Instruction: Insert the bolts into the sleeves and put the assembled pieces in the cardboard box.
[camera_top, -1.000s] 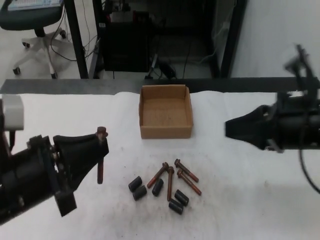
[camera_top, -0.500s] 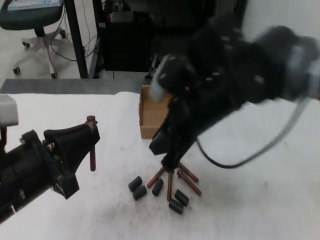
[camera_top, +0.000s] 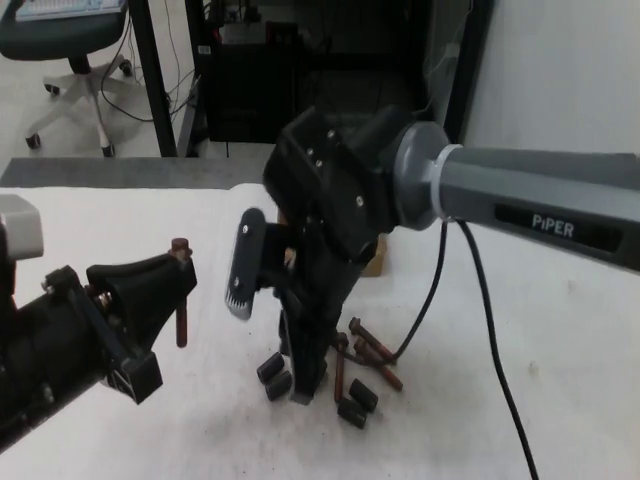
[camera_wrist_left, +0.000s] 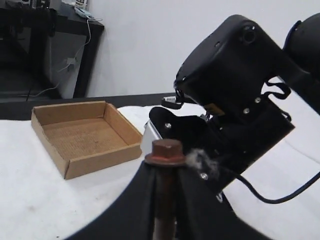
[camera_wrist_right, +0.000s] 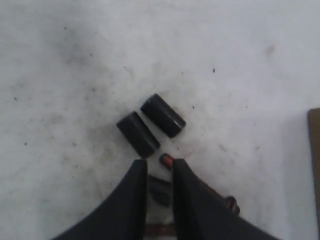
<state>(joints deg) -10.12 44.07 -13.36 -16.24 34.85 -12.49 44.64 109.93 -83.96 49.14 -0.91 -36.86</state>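
My left gripper (camera_top: 183, 283) hovers over the bench's left side, shut on a rusty bolt (camera_top: 180, 295) held upright, head up (camera_wrist_left: 166, 151). My right gripper (camera_top: 305, 388) points straight down into the pile of parts in the middle. Its fingers stand slightly open (camera_wrist_right: 160, 167), and a black sleeve (camera_wrist_right: 160, 192) lies in the narrow gap between them. Two more black sleeves (camera_wrist_right: 138, 134) (camera_wrist_right: 163, 115) lie side by side just beyond the fingertips. Loose bolts (camera_top: 372, 352) and other sleeves (camera_top: 357, 400) lie beside the gripper. The cardboard box (camera_wrist_left: 85, 135) sits behind, mostly hidden by the right arm in the high view.
White cloth (camera_top: 520, 400) covers the bench, with bare room to the right and at the front left. The right arm's cable (camera_top: 480, 330) hangs over the cloth. A black rack and an office chair stand beyond the bench's far edge.
The right arm swung in from the right edge and dropped its gripper onto the pile of sleeves. The left gripper drifted slightly left and up, still holding the bolt.
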